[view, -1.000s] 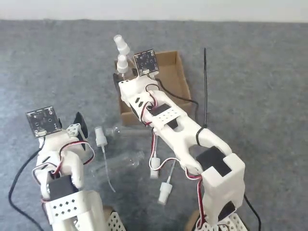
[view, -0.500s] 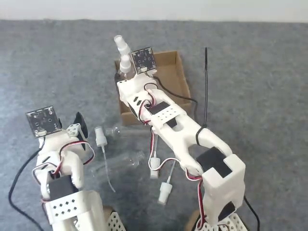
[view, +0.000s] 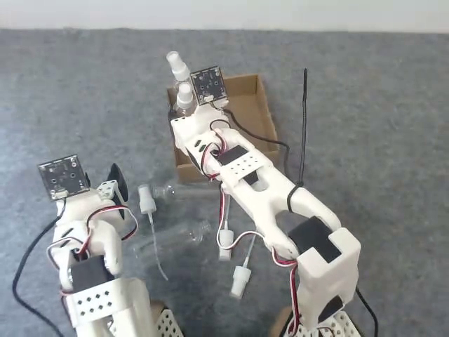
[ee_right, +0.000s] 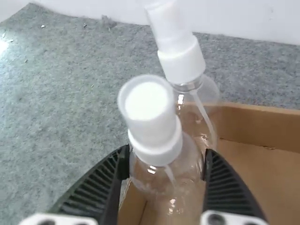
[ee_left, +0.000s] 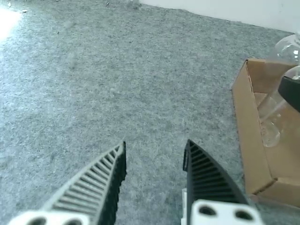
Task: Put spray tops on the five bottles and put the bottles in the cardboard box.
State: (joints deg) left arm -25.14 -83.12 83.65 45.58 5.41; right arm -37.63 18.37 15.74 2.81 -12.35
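Note:
My right gripper (ee_right: 161, 161) is part open around a clear bottle (ee_right: 164, 168) with a white spray top (ee_right: 149, 117), held upright over the near-left corner of the cardboard box (ee_right: 255, 154). Just behind it, a second capped bottle (ee_right: 187, 75) leans in the box. From above, the held bottle (view: 185, 98) and the leaning one (view: 177, 67) stand at the box's (view: 254, 112) left side. My left gripper (ee_left: 154, 157) hovers open over bare carpet, at the lower left in the high view (view: 112, 184). Two uncapped bottles (view: 172, 191) (view: 172, 237) lie between the arms.
Loose spray tops lie on the grey carpet: one with its tube (view: 146, 201) beside the left arm, two more (view: 225, 249) (view: 240, 279) under the right arm. A black cable tie (view: 303, 126) sticks up from the right arm. The left wrist view shows the box (ee_left: 246, 122) off to one side.
The right arm has shifted the held bottle slightly to the right and down at the box's left corner. The left arm has not moved.

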